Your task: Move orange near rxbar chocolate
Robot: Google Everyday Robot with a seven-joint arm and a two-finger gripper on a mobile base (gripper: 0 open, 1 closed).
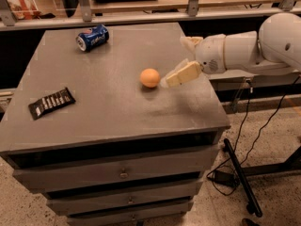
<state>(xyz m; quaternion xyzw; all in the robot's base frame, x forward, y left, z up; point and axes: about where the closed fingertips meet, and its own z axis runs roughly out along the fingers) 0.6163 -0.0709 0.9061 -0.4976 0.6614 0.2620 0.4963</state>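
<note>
Approach step judged in hand: orange (150,77) sits mid-worktop (117,117), ungrasped, well apart from rxbar chocolate (51,102) near left edge. Advice: centre jaws either side of fruit before closing; round, smooth, likely to roll if nudged by one finger. Gripper (174,62) just right of orange, spread wide, holding nothing; lower fingertip just beside fruit, contact not discernible.
</note>
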